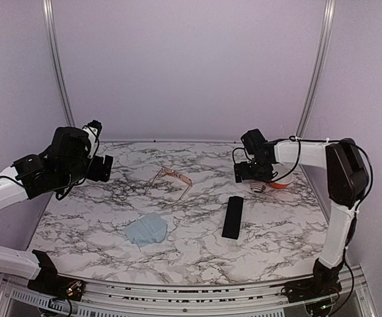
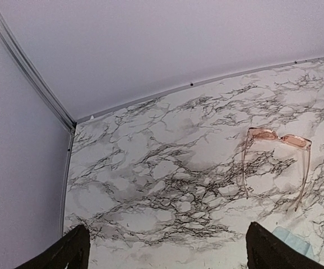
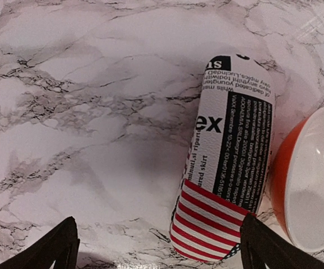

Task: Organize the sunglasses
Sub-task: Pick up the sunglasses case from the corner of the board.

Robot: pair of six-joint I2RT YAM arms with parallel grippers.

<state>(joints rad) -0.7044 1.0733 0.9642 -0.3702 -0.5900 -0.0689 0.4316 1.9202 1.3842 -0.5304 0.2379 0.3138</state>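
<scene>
- Our left gripper (image 2: pixel 166 249), at the far left, has its fingers wide apart and holds nothing. The pink-framed sunglasses (image 2: pixel 278 138) lie unfolded on the marble table (image 2: pixel 167 185) to its right, not yet tidied.
- Our right gripper (image 3: pixel 157 246) is likewise spread, over the newsprint-and-stripes case (image 3: pixel 225 174) beside an orange bowl (image 3: pixel 310 185).
- Only the top view shows all of the black case (image 1: pixel 232 216). We see no second pair in any view.

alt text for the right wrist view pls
A cylindrical case printed with newsprint and red-and-white stripes lies on the marble table, with an orange bowl, white inside, beside it. The right gripper hangs open above them.
</scene>
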